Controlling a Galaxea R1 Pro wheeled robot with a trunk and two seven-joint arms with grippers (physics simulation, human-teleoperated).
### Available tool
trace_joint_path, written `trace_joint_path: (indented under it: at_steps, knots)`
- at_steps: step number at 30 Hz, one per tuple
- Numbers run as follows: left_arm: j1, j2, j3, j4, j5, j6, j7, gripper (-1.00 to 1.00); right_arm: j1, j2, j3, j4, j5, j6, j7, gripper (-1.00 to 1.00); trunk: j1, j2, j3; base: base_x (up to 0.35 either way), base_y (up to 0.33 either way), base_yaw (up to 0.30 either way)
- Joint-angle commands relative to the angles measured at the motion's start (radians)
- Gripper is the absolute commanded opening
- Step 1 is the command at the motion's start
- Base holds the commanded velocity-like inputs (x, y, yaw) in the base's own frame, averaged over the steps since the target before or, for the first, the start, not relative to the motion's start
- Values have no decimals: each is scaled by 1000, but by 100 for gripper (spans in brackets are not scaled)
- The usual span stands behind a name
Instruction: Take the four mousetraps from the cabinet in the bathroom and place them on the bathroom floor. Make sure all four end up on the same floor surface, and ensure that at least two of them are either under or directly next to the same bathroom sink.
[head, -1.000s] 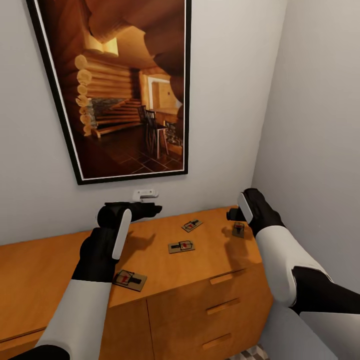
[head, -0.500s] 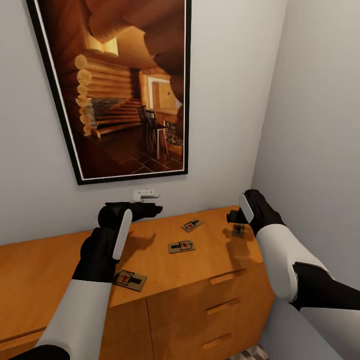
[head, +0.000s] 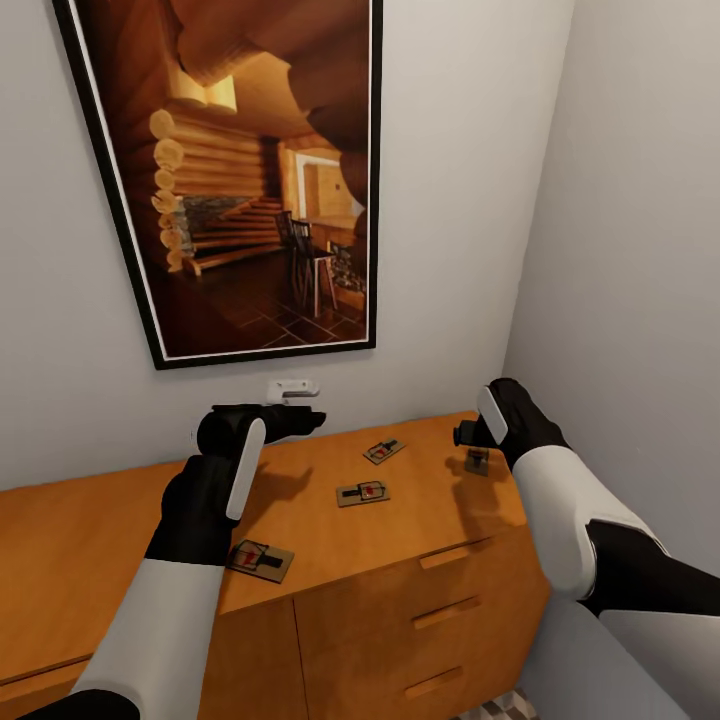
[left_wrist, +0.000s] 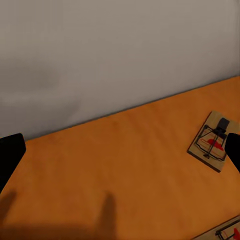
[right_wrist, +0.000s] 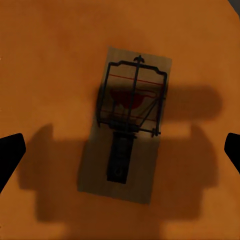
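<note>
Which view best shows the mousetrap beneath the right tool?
The right wrist view: the mousetrap lies flat, centred between the open fingertips, wire and red bait plate clear. In the head view it is small, partly hidden beside the right tool.

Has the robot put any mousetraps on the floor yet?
Not yet. All four mousetraps lie on top of the cabinet. The right gripper hovers open over one, ready to grab it; the left gripper is open and empty. Carrying all four to the floor by the sink remains.
</note>
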Motion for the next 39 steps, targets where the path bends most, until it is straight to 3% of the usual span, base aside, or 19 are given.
trace_joint_path:
  at_steps: [1, 21, 39]
  knots:
    - [-1, 0, 0, -1, 4, 4, 1, 100, -1, 1, -6, 2, -2, 2, -5, 100, 0, -1, -1, 0, 0, 0]
    - [-1, 0, 0, 0, 5, 4, 1, 100, -48, -2, -8, 117, -2, 2, -7, 100, 0, -1, -1, 0, 0, 0]
    - [-1, 0, 0, 7, 4, 4, 1, 100, -56, -22, -8, 138, -2, 2, -7, 100, 0, -1, -1, 0, 0, 0]
